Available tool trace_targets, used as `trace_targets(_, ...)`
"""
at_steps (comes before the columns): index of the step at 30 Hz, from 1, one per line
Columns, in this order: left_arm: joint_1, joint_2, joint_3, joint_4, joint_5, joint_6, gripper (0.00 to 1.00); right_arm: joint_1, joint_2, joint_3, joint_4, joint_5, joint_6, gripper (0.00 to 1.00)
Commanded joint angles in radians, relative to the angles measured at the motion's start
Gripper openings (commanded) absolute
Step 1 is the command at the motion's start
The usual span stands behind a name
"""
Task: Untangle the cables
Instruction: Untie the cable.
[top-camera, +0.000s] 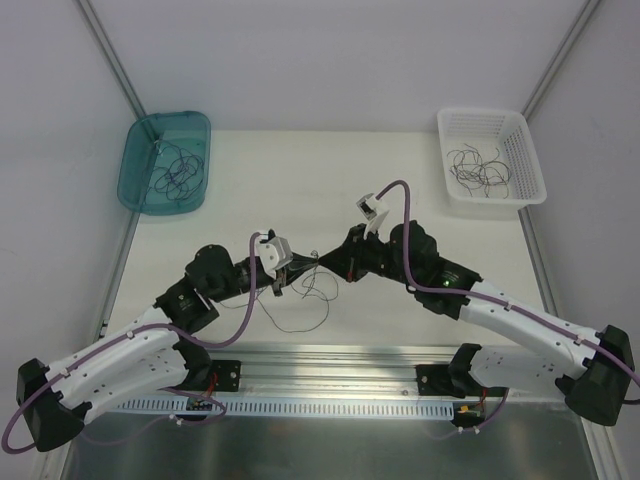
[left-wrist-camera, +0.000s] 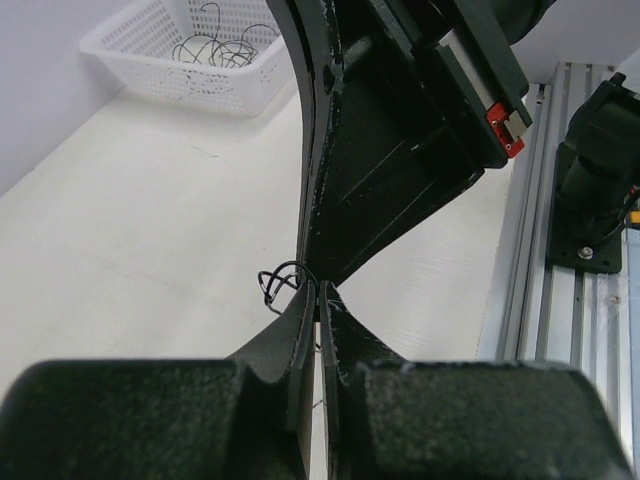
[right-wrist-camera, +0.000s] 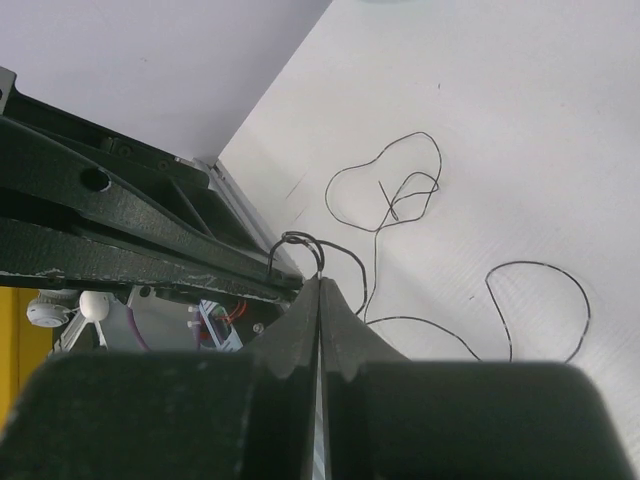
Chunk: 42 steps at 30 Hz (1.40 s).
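Okay, a teal bin (top-camera: 138, 160) and a white basket (top-camera: 528, 160) are sitting at far corners of the worktop (top-camera: 300, 170), wiry strands (top-camera: 175, 172) lying in each. Mid-worktop, left tool (left-wrist-camera: 318, 292) and right tool (right-wrist-camera: 320, 282) are meeting tip to tip, both clenching the cables (right-wrist-camera: 388, 200), loops trailing onto the surface.

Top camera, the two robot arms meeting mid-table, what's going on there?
Both arms are working on the cables, a tangle of thin dark strands. The left gripper and right gripper are each shut on it, fingertips almost touching, with loose loops trailing onto the table. More strands lie in the teal bin and the white basket.
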Motion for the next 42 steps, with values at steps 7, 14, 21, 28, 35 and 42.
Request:
trace_targets(7, -0.015, -0.020, -0.073, 0.151, 0.126, -0.069, 0.00, -0.005, -0.006, -0.049, 0.163, -0.046, -0.022, 0.02)
trace_targets(14, -0.015, -0.051, -0.125, 0.200, 0.097, -0.078, 0.00, -0.077, -0.097, -0.004, -0.043, -0.100, -0.126, 0.23)
trace_targets(21, -0.014, -0.038, -0.131, 0.215, 0.131, -0.063, 0.00, -0.204, -0.166, 0.011, -0.153, -0.241, -0.126, 0.38)
trace_targets(28, -0.014, -0.003, -0.097, 0.209, 0.200, -0.058, 0.00, -0.220, -0.106, 0.020, -0.086, -0.393, -0.060, 0.39)
trace_targets(35, -0.014, 0.015, -0.082, 0.209, 0.215, -0.065, 0.00, -0.220, -0.050, -0.003, 0.000, -0.479, -0.045, 0.39)
trace_targets(42, -0.014, 0.017, -0.067, 0.212, 0.226, -0.065, 0.00, -0.214, -0.017, -0.029, 0.026, -0.499, -0.045, 0.34)
